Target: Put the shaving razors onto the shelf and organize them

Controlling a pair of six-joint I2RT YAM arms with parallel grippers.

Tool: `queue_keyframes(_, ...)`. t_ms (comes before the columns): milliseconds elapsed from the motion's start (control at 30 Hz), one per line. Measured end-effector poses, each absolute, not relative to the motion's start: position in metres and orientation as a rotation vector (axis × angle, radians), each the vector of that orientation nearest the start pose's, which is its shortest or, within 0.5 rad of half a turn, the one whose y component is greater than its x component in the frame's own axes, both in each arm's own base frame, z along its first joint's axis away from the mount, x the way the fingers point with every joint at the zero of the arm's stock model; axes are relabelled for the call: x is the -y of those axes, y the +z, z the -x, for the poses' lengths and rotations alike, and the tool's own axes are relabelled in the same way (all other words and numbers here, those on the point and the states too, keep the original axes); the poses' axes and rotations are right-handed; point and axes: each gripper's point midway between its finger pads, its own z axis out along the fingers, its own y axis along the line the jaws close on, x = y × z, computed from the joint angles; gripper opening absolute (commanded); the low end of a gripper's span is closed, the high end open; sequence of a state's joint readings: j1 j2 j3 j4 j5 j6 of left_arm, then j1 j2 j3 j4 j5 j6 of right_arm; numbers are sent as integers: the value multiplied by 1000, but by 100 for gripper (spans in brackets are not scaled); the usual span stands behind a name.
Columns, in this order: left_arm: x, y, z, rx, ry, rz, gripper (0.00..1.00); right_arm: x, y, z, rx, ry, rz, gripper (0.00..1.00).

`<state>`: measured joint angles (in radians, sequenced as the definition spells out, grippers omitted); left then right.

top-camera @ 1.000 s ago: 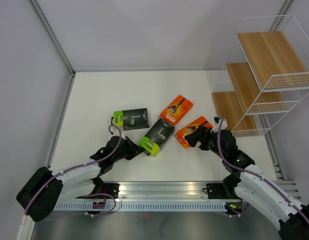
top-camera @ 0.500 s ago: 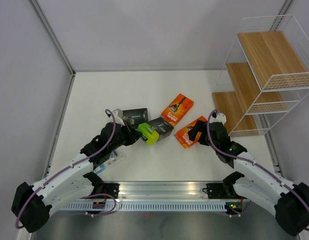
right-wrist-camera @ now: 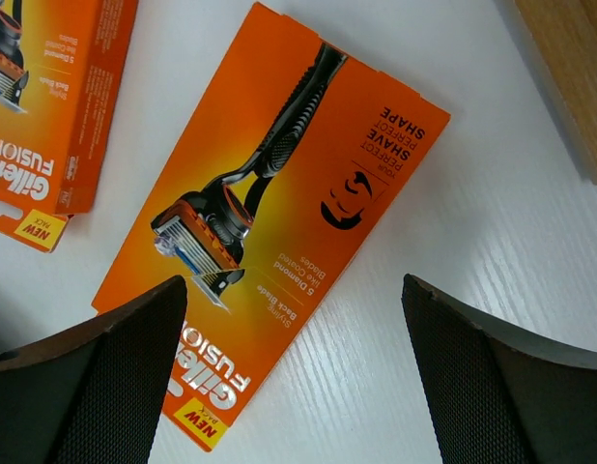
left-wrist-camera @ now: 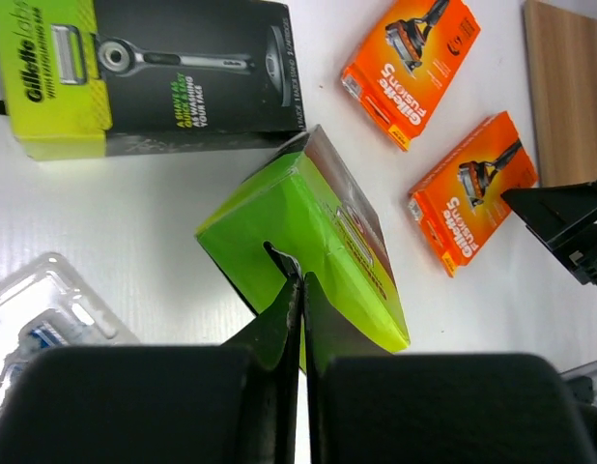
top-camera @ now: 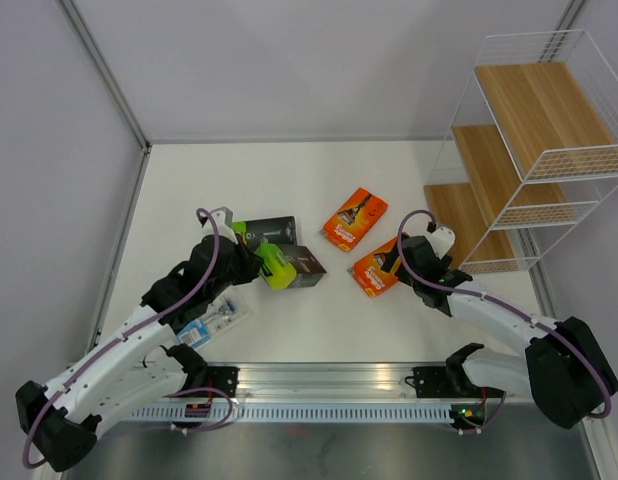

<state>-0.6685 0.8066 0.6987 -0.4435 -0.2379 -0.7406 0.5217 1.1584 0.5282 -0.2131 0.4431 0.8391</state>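
1. Shaving razors (top-camera: 354, 218) are all mid-worktop (top-camera: 189, 180); none is on the shelf (top-camera: 489, 215) at its right edge.
2. Left end effector (left-wrist-camera: 291, 278) is closed on a tilted lime-ended pack (left-wrist-camera: 308, 251) by its thin edge; the pack may twist free.
3. Right end effector (right-wrist-camera: 294, 290) gapes over the near orange pack (right-wrist-camera: 270, 213), which may skid.
4. The left wrist view shows that pinch best; only the top view shows the shelf's upper tiers.

The white bench (top-camera: 319, 180) carries a black pack with a lime end (top-camera: 274, 228) lying flat left of the frame's centre. A clear blister pack (top-camera: 214, 318) lies nearer the lower left. Two orange packs lie apart right of centre, one higher (top-camera: 354, 219) and one lower (top-camera: 370, 273), and the white wire shelf (top-camera: 549, 115) stands at the right edge.
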Motion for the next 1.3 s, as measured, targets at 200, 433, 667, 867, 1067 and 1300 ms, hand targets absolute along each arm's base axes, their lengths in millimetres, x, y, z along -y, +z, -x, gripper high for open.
queue_keyframes(200,147,193,-232,-2127,-474,170,2,-101,34,-270,-2235,161,-616,98)
queue_keyframes(433,140,203,-229,-2119,-428,120,2,-109,25,-302,-2219,95,-615,98)
queue_keyframes(667,139,225,-224,-2095,-435,36,2,-138,27,-337,-2160,219,-524,88)
queue_keyframes(867,147,315,-234,-1892,-543,41,2,-208,31,-354,-2127,477,-327,85)
queue_keyframes(1067,145,336,-240,-1845,-529,43,9,-282,33,-332,-2123,677,-112,84)
queue_keyframes(1300,103,297,-265,-2002,-257,260,53,-300,37,-316,-2167,746,-78,95)
